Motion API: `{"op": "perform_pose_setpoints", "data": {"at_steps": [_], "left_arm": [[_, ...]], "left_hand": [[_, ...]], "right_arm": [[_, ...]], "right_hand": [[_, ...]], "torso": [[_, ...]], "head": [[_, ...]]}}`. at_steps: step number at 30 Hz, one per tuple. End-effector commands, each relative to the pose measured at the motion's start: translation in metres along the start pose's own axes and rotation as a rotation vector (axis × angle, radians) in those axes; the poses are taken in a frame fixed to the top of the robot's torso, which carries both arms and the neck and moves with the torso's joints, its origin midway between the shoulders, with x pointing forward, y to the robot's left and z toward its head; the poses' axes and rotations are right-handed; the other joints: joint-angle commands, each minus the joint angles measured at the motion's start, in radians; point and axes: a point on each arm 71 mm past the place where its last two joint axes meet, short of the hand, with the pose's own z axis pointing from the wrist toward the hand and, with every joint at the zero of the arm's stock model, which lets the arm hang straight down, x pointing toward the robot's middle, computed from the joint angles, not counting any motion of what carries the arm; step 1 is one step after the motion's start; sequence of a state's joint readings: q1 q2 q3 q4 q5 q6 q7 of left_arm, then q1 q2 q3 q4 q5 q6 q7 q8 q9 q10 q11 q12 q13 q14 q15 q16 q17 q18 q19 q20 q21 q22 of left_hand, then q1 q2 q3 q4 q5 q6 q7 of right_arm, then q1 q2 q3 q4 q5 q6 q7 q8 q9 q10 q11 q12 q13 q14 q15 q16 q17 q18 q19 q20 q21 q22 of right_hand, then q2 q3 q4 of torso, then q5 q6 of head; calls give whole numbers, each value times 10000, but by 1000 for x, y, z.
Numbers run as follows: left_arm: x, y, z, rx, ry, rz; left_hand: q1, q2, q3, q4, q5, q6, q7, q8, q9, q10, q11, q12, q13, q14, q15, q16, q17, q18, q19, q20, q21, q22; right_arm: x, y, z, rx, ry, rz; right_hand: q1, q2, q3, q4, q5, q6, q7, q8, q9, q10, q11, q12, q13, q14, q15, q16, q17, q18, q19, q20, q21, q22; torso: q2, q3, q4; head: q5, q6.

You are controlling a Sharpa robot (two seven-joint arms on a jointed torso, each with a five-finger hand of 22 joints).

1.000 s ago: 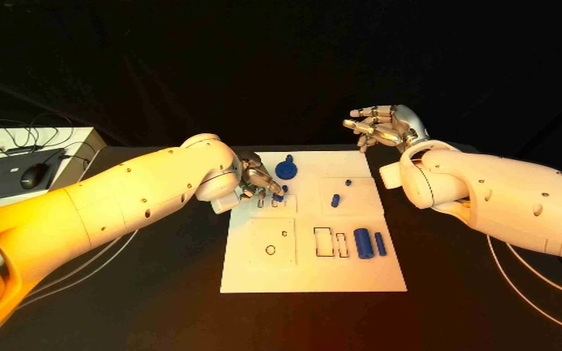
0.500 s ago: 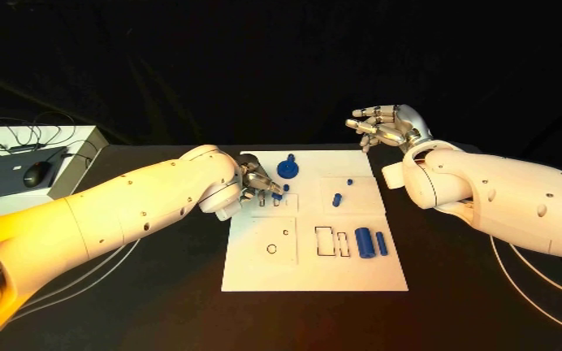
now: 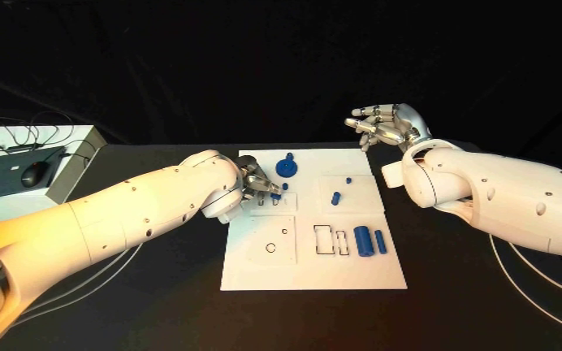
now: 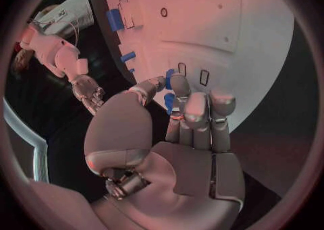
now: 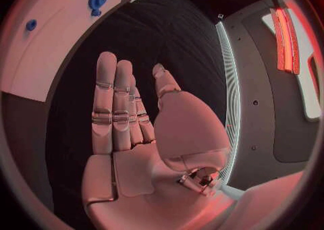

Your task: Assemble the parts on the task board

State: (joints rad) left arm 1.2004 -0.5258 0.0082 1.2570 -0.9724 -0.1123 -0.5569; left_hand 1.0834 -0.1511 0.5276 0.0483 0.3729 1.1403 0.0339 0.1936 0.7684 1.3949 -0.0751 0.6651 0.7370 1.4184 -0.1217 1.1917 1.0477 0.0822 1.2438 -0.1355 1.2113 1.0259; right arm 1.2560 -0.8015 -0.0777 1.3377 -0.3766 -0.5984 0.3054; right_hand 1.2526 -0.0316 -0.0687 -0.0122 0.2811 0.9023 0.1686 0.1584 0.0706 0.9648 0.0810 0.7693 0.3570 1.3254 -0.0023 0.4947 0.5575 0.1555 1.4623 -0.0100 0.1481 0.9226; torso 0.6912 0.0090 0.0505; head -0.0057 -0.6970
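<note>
The white task board (image 3: 264, 266) lies in the middle of the black table. My left hand (image 3: 259, 184) hovers over the board's far left corner and pinches a small blue part (image 4: 169, 85) between thumb and fingers, just above two narrow slots (image 4: 183, 69). A round blue part with a knob (image 3: 287, 167) stands behind the hand. A short blue piece (image 3: 336, 199) and a tiny peg (image 3: 349, 181) are further right. Two blue cylinders (image 3: 365, 241) lie at the board's right side. My right hand (image 3: 386, 127) is raised past the far right corner, fingers apart, holding nothing (image 5: 128, 122).
A pale box with a computer mouse (image 3: 35, 174) and cables sits at the table's left edge. Rectangular cutouts (image 3: 323, 240) and a small round hole (image 3: 270, 248) mark the board's near half.
My left arm has shifted slightly while its hand stays over the slots with the blue part. The right hand has barely moved.
</note>
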Motion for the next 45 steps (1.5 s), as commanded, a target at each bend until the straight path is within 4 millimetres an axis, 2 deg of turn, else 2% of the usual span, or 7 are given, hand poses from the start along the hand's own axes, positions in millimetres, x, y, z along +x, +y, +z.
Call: {"op": "perform_pose_setpoints", "data": {"at_steps": [1, 8, 14, 20, 24, 29, 45], "left_arm": [[2, 0, 0, -100, 125, 319], [4, 2, 0, -250, 471, 636], [4, 2, 0, -318, 532, 737], [6, 1, 1, -313, 555, 782], [6, 0, 2, -312, 559, 800], [6, 1, 2, -322, 511, 813], [6, 0, 0, -102, 186, 654]], "left_hand": [[116, 7, 1035, -1005, -37, 640, -572, 37, 2546, 121, -164, -46, 16, 48, -9, 69, -12, -134, 59, 13, 26, 7], [135, 0, 1048, -1007, -35, 656, -569, 6, 2565, 117, -162, -66, 36, 44, -5, 73, -25, -144, 57, 14, 17, 34], [140, 11, 1076, -1007, -31, 647, -560, -13, 2584, 91, -156, -87, 49, 35, 0, 59, -50, -148, 34, 17, -11, 24], [139, 10, 1096, -999, -48, 640, -558, -9, 2621, 86, -153, -94, 63, 34, 5, 55, -60, -147, 25, 25, -30, 33], [139, 10, 1096, -999, -48, 640, -558, -9, 2621, 86, -153, -94, 63, 34, 5, 55, -60, -147, 25, 25, -30, 33], [139, 10, 1096, -999, -48, 640, -558, -9, 2621, 86, -153, -94, 63, 34, 5, 55, -60, -147, 25, 25, -30, 33], [149, 34, 1105, -975, -59, 637, -559, -19, 2664, 94, -156, -96, 98, 39, 0, 58, -78, -143, 50, 24, -50, 77]], "right_arm": [[1, 0, 0, -48, 147, 83], [1, 0, 0, -18, 159, 123], [2, 0, 0, -12, 196, 141], [2, 0, 0, -13, 234, 154], [3, 0, 0, -10, 255, 159], [4, -1, 0, -9, 277, 164], [4, -1, -1, -9, 278, 159]], "right_hand": [[-80, -2, 14, 60, 69, -19, 77, 36, -3, -71, -32, 71, -5, 16, 65, -33, 16, 106, 123, -9, -13, -15], [-80, -2, 14, 60, 69, -19, 77, 36, -3, -71, -32, 71, -5, 16, 65, -33, 16, 106, 123, -9, -13, -15], [-98, 1, 3, 67, 68, -14, 73, 39, -3, -64, -34, 84, -4, 21, 63, -28, 21, 108, 127, -10, -4, -26], [-98, 1, 3, 67, 68, -14, 73, 39, -3, -64, -34, 84, -4, 21, 63, -28, 21, 108, 127, -10, -4, -26], [-116, -9, -13, 71, 71, -18, 75, 37, -4, -70, -32, 84, -6, 23, 64, -25, 25, 108, 128, -10, 2, -34], [-116, -9, -13, 71, 71, -18, 75, 37, -4, -70, -32, 84, -6, 23, 64, -25, 25, 108, 128, -10, 2, -34], [-125, 4, -23, 69, 80, -7, 70, 45, -1, -66, -35, 94, -8, 31, 60, -19, 31, 110, 130, -12, 23, -47]], "torso": [[-4, -2, 9], [-4, -17, 6], [-16, -6, 10], [-13, -21, 9], [-15, -10, 12], [-5, -11, 6], [23, -14, -1]], "head": [[-14, -16], [-4, -41], [-16, -28], [4, -17], [20, -16], [23, 13], [28, -1]]}}
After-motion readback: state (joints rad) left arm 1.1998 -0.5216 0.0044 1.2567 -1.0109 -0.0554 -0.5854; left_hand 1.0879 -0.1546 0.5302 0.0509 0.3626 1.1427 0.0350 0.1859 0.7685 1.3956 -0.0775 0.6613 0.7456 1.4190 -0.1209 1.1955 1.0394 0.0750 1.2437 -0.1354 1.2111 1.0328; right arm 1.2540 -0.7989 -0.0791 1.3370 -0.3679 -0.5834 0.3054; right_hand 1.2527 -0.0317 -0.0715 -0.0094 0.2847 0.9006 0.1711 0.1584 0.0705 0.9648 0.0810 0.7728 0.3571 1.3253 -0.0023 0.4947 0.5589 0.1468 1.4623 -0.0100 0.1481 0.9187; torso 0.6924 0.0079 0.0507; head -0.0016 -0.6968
